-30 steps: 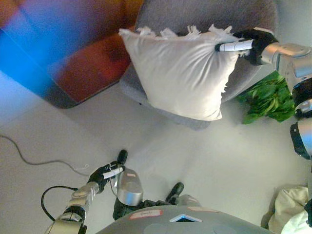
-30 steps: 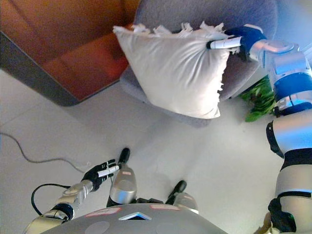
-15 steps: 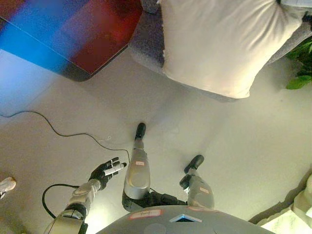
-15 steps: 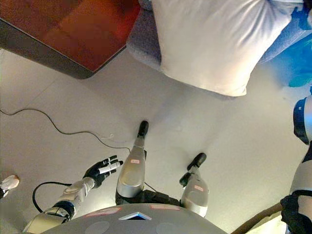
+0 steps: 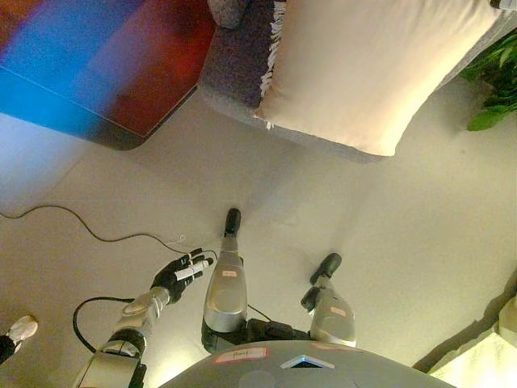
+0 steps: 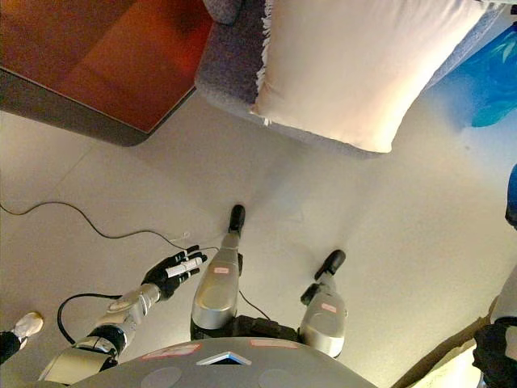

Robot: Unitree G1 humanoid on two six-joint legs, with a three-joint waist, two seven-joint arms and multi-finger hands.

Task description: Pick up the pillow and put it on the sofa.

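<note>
Left eye view: one cream pillow point(image 5: 367, 69), fringed along its left edge, lies on the one grey sofa point(image 5: 234, 65) at the top, its lower corner hanging over the seat front. One robot hand shows, the left hand point(image 5: 179, 275), low above the floor point(image 5: 388, 234), well apart from the pillow, fingers spread, holding nothing. One reddish-brown table point(image 6: 113, 56) stands beside the sofa. One shoe point(image 5: 18, 330) at lower left.

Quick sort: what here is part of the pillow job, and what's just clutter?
Job:
- pillow, lying on the sofa
- sofa, grey
- left robot hand, open, idle, low by the floor

Clutter:
- reddish-brown table
- green plant
- thin cord on the floor
- a person's shoe
</note>
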